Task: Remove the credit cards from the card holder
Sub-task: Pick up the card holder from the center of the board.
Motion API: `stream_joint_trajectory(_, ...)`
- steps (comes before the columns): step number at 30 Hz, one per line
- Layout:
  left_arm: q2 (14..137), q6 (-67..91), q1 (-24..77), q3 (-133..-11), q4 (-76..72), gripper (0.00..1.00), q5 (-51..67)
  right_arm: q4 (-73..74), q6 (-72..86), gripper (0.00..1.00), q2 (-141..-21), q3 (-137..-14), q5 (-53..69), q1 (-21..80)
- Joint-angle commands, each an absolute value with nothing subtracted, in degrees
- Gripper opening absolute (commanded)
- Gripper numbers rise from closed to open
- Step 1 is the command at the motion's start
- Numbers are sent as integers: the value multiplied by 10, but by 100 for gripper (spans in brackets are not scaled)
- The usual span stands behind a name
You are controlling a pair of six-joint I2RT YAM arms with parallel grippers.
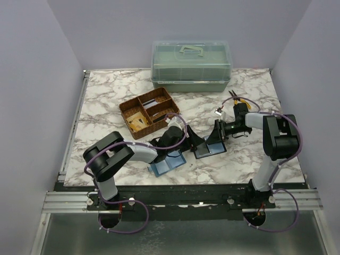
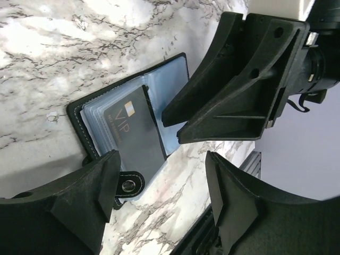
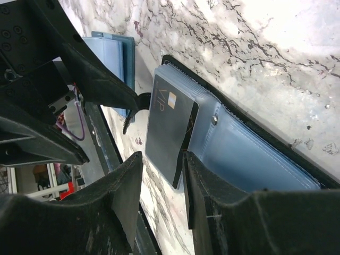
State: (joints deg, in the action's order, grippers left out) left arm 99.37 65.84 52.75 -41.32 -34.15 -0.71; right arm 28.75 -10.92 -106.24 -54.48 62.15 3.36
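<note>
the card holder (image 2: 101,119) lies open near the middle of the marbled table (image 1: 106,101), just right of a flat light-blue folder (image 1: 166,166). it has a black stitched cover, cloudy blue-grey plastic sleeves and a round snap tab (image 2: 128,186). a dark matte vip card (image 2: 135,135) sits inside a sleeve. the left gripper (image 2: 162,164) hovers, jaws wide apart. the right gripper (image 3: 162,162) straddles the card's edge; whether it pinches, i cannot tell.

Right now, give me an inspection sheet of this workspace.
Surface: marble table, level.
Job's things: card holder lies open; dark card sits inside a sleeve.
Clutter: blue folder, basket, lidded plastic box.
Grippers: left claw open over the holder; right claw straddles the card's end, grip unclear.
Cables: purple cable loops along both arms.
Surroundings: plain walls on three sides.
</note>
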Motion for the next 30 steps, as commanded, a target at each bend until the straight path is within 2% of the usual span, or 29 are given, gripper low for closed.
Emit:
stream_joint_trajectory(1,1013,674,531,-416,-348,68,-7,274,-99,42,-1071,-552,606,32)
stream_joint_trajectory(30,1054,689,531,-431,-380,58,30,277,-94,43,-1106,-560,617,32)
